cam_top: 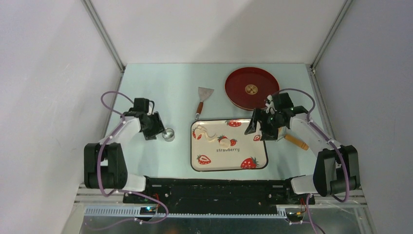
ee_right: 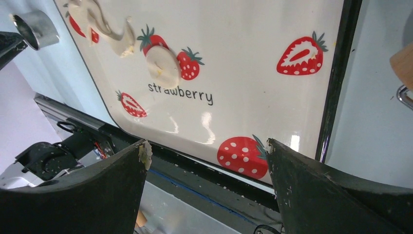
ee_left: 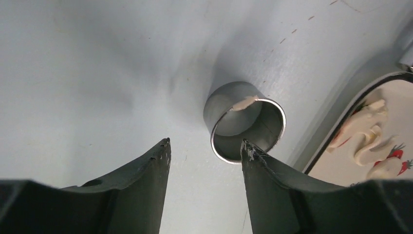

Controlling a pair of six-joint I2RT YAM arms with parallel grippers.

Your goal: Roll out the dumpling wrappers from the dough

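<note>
Left gripper (ee_left: 204, 144): fingers parted, empty, just beside metal cutter ring (ee_left: 221, 105), left of strawberry tray (ee_right: 272, 29). Right gripper (ee_right: 207, 146): fingers parted, empty, over tray's right side. Dumpling wrapper (ee_right: 163, 66): tray centre. Dough (ee_right: 104, 24): irregular scrap, just left of wrapper.

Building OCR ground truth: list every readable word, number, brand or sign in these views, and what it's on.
"strawberry": lowercase dark print on the white tray, readable in the top and right wrist views.
Gold emblem at the centre of the red plate: too small to read.
No other text, number or brand can be read in any view.
</note>
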